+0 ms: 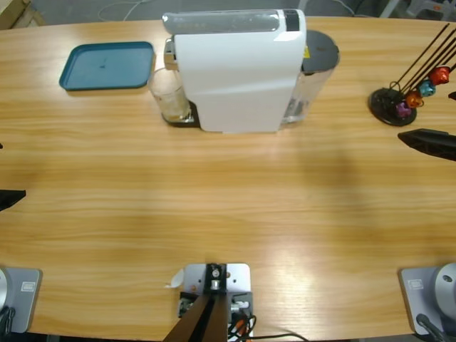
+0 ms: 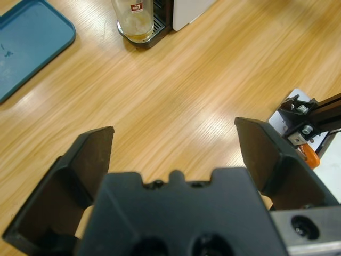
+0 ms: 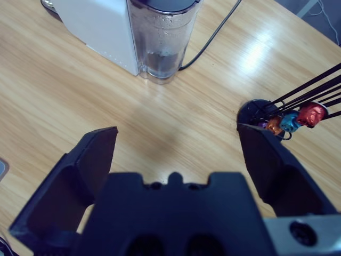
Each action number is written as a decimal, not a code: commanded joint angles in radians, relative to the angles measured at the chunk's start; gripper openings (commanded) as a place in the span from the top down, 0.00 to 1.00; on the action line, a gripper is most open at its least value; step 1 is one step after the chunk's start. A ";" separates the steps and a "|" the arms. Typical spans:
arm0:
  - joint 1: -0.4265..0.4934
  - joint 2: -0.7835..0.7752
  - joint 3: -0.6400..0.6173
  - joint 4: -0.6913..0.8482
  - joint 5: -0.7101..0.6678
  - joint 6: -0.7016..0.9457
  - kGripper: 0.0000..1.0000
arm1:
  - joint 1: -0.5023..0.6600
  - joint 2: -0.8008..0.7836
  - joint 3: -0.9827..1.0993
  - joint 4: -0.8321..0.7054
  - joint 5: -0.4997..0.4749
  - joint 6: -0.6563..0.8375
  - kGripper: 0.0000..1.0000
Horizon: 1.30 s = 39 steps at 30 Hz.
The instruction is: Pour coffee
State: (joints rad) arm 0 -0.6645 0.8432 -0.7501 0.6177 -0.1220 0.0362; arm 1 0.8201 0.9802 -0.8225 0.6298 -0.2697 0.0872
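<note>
A clear glass (image 1: 170, 95) stands on the drip tray of the white coffee machine (image 1: 239, 71), at the machine's left side. A little light-brown coffee (image 2: 138, 35) sits in the bottom of the glass (image 2: 135, 16). My left gripper (image 2: 173, 154) is open and empty, high over bare wood, well short of the glass. In the high view only its dark tip (image 1: 11, 198) shows at the left edge. My right gripper (image 3: 176, 154) is also open and empty, hovering by the capsule stand; its tip (image 1: 427, 141) shows at the right edge.
A teal tray (image 1: 107, 65) lies at the back left, beside the glass. A black wire stand with shiny coloured capsules (image 1: 407, 100) sits at the far right. A black cable (image 3: 213, 34) runs off behind the water tank.
</note>
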 commanded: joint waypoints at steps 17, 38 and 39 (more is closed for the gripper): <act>-0.010 -0.038 0.111 -0.139 -0.090 -0.007 0.00 | 0.010 -0.021 0.043 -0.015 -0.013 0.008 0.00; -0.012 -0.049 0.126 -0.162 -0.093 -0.013 0.00 | 0.010 -0.018 0.042 -0.015 0.000 0.008 0.00; -0.012 -0.049 0.126 -0.162 -0.094 -0.013 0.00 | 0.010 -0.017 0.042 -0.015 0.000 0.008 0.00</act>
State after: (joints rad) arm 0 -0.6645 0.8263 -0.6644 0.4657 -0.2022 0.0310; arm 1 0.8201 0.9776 -0.8136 0.6228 -0.2696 0.0873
